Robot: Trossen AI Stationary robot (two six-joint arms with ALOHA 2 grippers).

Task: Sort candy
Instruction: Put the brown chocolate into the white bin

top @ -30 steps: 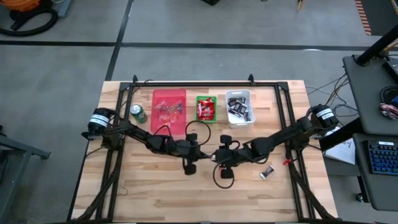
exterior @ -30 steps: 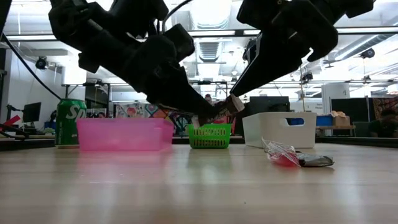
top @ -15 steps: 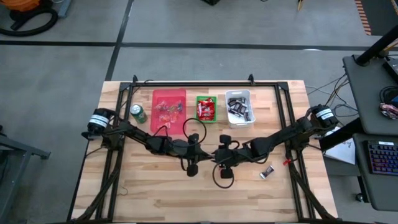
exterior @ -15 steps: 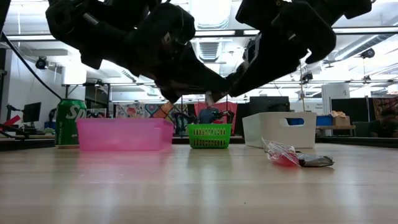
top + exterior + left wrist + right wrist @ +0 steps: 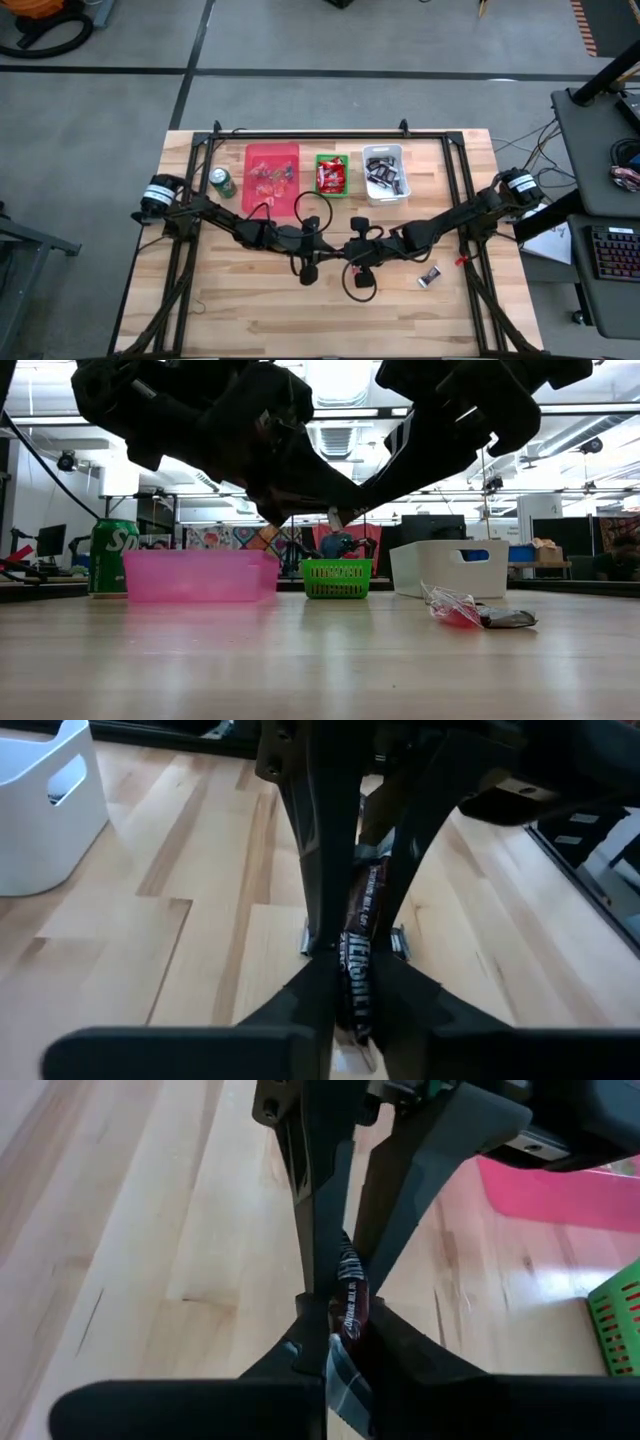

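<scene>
High view: the left gripper (image 5: pixel 322 247) and right gripper (image 5: pixel 342 250) meet tip to tip mid-table, short of the pink tray (image 5: pixel 272 168), green basket (image 5: pixel 331 175) and white bin (image 5: pixel 384 174). Two sweets (image 5: pixel 430 276) lie loose by the right arm.

Low view: a second ago the pair sat lower; now they hang raised, a small candy (image 5: pixel 336 517) pinched between them.

Left wrist view: both sets of fingers are narrow on one dark bar (image 5: pixel 360 955).

Right wrist view: the right has just clamped on the bar, so this looks like a handover; the left is loosening
</scene>
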